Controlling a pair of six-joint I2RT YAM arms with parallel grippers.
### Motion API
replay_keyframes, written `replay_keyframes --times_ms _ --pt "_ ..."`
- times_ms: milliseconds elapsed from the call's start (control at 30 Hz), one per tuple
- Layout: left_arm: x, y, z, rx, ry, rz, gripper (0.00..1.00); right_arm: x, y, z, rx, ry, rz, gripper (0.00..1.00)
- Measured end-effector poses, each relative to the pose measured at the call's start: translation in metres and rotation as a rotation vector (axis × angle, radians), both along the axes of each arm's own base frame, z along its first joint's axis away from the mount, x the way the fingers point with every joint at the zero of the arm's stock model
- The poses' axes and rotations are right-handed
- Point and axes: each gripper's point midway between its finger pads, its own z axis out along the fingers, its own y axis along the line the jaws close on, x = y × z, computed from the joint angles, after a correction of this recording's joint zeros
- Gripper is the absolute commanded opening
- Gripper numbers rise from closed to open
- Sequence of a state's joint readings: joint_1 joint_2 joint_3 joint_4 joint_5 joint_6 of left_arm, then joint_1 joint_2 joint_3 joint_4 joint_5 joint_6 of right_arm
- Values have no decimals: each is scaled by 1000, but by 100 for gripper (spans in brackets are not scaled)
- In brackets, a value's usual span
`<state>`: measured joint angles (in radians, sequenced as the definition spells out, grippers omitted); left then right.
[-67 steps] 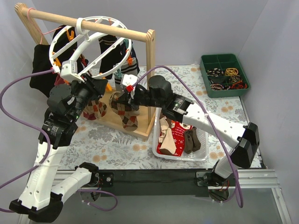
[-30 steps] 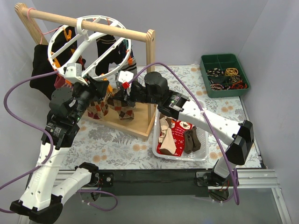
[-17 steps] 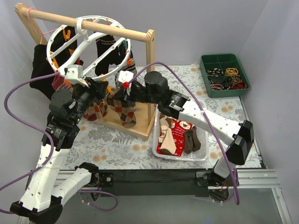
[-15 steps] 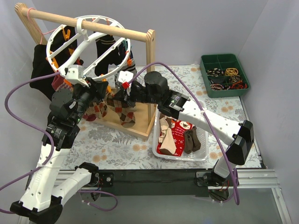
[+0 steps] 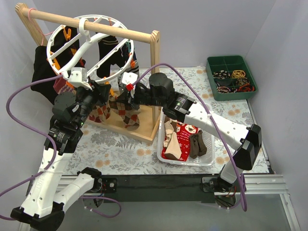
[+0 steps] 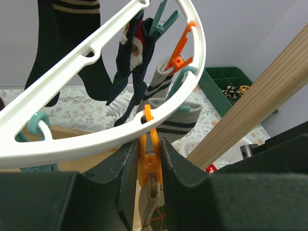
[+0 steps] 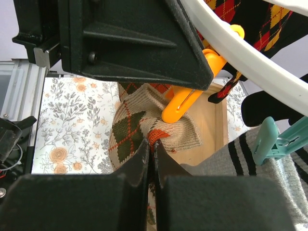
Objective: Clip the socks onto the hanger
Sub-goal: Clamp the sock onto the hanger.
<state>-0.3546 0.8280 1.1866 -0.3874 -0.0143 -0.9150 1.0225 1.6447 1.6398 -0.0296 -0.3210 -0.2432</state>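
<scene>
The white ring hanger [image 5: 84,29] hangs from the wooden rail; its rim [image 6: 86,139] crosses the left wrist view. My left gripper [image 5: 106,92] is shut on an orange clothespin [image 6: 150,161] hanging from that rim, its fingers pressing both sides [image 6: 149,147]. My right gripper [image 5: 120,98] is shut on the cuff of a tan diamond-patterned sock [image 7: 130,130] and holds it up, its fingertips [image 7: 150,144] just below the orange clothespin [image 7: 192,98]. The cuff sits at the pin's lower end. The sock hangs down over the stand's base [image 5: 129,116].
Another diamond-patterned sock [image 5: 100,113] and dark and grey striped socks hang from the ring. A white tray [image 5: 161,154] at front right holds beige, red and brown socks. A green bin [image 5: 231,77] stands at the back right. The wooden upright [image 5: 155,72] and a black garment [image 5: 43,72] stand close.
My right gripper still holds the sock by the orange clothespin. The ring has swung and tilted with my left gripper. Little has moved in the last half second.
</scene>
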Motion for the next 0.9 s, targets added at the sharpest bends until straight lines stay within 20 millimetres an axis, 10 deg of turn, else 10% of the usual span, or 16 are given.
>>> replay_keyframes --times_ms 267,900 --pt "0 0 0 -1 1 1 0 1 0 2 4 -2 -4 1" --pt "0 0 -3 -4 13 -2 38 1 0 4 12 -5 -5 3"
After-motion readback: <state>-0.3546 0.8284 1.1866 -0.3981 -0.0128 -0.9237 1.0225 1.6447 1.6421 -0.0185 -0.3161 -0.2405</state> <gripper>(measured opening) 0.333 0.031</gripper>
